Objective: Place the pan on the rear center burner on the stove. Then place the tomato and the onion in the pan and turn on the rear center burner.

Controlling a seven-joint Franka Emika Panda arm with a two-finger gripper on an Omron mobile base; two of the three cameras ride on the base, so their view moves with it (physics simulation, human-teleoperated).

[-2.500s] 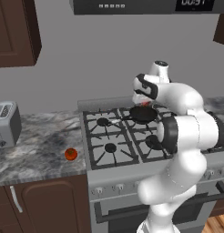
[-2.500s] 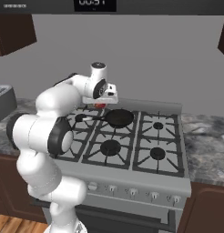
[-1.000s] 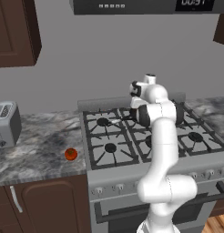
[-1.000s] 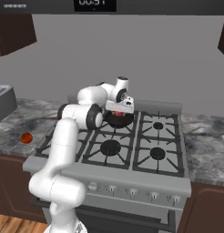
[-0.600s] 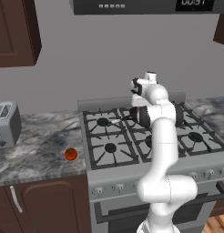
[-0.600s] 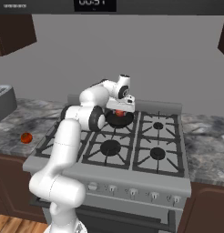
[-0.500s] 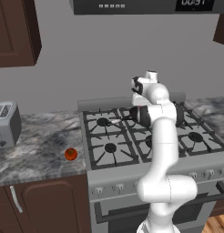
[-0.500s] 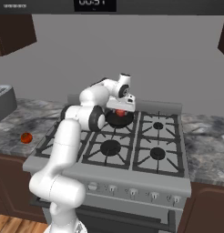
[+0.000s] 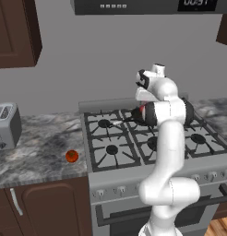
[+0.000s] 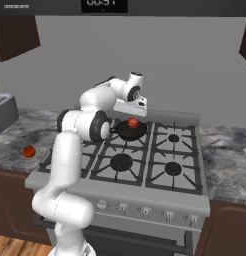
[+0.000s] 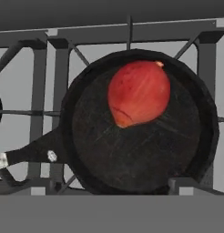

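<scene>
Onion [image 11: 139, 93] lay inside the pan [image 11: 132, 154] in the hand view, toward its 12 o'clock side, resting on the black floor with its small tip at 1 o'clock. That view showed the pan's handle [image 11: 29, 154] running out to 8 o'clock, pale-tipped, over the stove [image 10: 160, 150] grate. The right base view placed pan and onion on the back row's middle burner, with the gripper [image 10: 136, 106] just above, though whether its fingers were spread could not be made out. Only the base views showed the tomato [image 9: 72, 156] on the counter [image 9: 37, 152], well apart at the stove's 9 o'clock, near a toaster [image 9: 6, 124].
</scene>
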